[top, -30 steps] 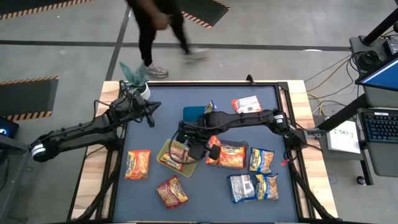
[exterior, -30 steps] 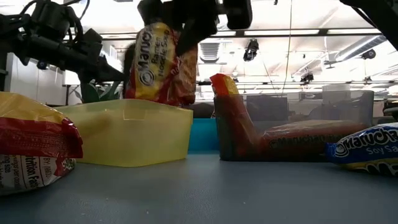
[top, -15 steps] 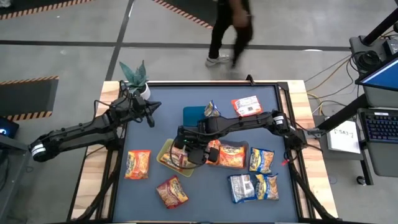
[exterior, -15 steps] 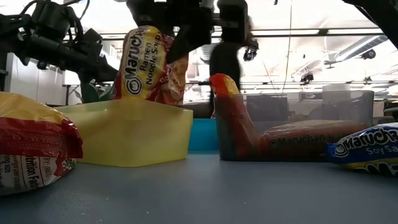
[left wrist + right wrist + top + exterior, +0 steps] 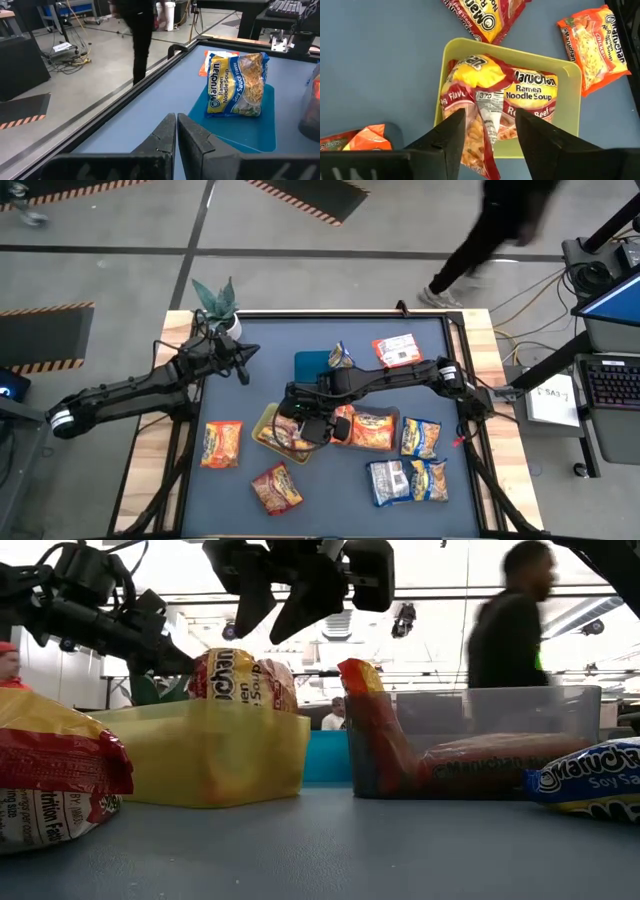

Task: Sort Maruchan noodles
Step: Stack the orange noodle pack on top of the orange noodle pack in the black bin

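High view: we see our right gripper [image 5: 303,423] poised over the yellow-green tray [image 5: 262,423] near the middle of the blue table [image 5: 310,500].
Right gripper state: our fingers stand apart with nothing between them; in the right wrist view the red-and-yellow packet [image 5: 490,100] lies below them in the tray, free of both.
Left gripper: [image 5: 243,370] closed on nothing, waiting above the far left part of the table, near the small plant [image 5: 216,302].
Task things: two packets lie in the yellow-green tray; a blue-and-yellow packet [image 5: 237,85] rests on the blue tray [image 5: 265,125]; orange packets [image 5: 480,765] sit in the clear bin [image 5: 560,705]; other packets [image 5: 221,443] lie loose on the table on both sides of the trays.
Step in hand: we judge this the release of a red-and-yellow packet into its tray.
Next move: we think it calls for lifting our right gripper straight up clear of the tray wall, then reaching for a loose packet, perhaps the like-coloured one [image 5: 277,487] at the near edge.
Person: someone walks past beyond the table.
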Motion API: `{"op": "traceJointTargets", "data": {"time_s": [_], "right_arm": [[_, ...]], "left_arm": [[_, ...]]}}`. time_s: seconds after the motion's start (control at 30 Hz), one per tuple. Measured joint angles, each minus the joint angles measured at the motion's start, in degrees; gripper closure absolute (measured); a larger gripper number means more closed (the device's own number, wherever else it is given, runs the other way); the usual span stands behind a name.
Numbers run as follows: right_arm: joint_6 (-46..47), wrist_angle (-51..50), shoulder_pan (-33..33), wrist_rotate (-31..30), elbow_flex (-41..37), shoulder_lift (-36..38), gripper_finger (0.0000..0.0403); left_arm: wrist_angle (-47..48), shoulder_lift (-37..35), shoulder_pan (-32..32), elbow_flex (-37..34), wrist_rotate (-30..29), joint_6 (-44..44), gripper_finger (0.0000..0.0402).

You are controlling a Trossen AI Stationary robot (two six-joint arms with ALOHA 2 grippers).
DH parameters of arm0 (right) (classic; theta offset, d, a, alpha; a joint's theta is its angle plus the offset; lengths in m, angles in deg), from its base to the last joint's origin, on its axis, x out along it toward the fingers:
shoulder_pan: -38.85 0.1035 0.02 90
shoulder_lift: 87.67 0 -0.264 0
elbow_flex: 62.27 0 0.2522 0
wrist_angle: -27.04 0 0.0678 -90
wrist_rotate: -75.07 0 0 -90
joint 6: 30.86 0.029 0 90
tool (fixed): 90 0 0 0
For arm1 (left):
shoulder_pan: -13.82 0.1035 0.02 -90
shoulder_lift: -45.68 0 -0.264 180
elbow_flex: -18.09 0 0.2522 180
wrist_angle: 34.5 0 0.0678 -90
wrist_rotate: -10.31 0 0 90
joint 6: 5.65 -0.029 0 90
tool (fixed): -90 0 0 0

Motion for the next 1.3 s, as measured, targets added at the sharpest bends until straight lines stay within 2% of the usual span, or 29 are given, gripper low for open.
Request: {"op": "traceJointTargets", "data": {"time_s": [0.3,0.47,0.63,0.83,1.0,1.1,1.2,1.3], "right_arm": [[1.7,0.1,0.1,-0.2,0.0,0.0,0.0247],[7.6,-0.1,0.4,-4.1,0.0,1.1,0.0258],[14.3,-1.3,0.0,-4.4,0.0,5.1,0.0274],[28.6,-5.9,-2.7,-4.5,-1.7,11.1,0.0317],[46.1,-6.3,-5.5,-4.6,-8.1,16.3,0.0357],[52.9,-6.2,-6.9,-5.0,-13.4,20.1,0.0380],[60.4,-5.3,-7.7,-9.4,-19.6,24.4,0.0392],[67.9,-5.5,-7.9,-19.0,-25.7,28.7,0.0394]], "left_arm": [[-0.1,0.1,0.0,0.0,0.0,0.0,0.0402],[0.0,0.1,0.0,0.0,0.0,0.0,0.0402],[0.0,0.1,0.0,0.0,0.0,0.0,0.0402],[-0.1,0.1,0.0,0.0,0.0,0.0,0.0402],[-0.1,0.1,0.0,0.0,0.0,0.0,0.0402],[-0.1,0.1,0.0,0.0,0.0,0.3,0.0402],[-0.3,0.1,0.0,0.0,0.0,0.6,0.0402],[-0.4,0.1,0.0,0.0,0.0,1.4,0.0402]]}}
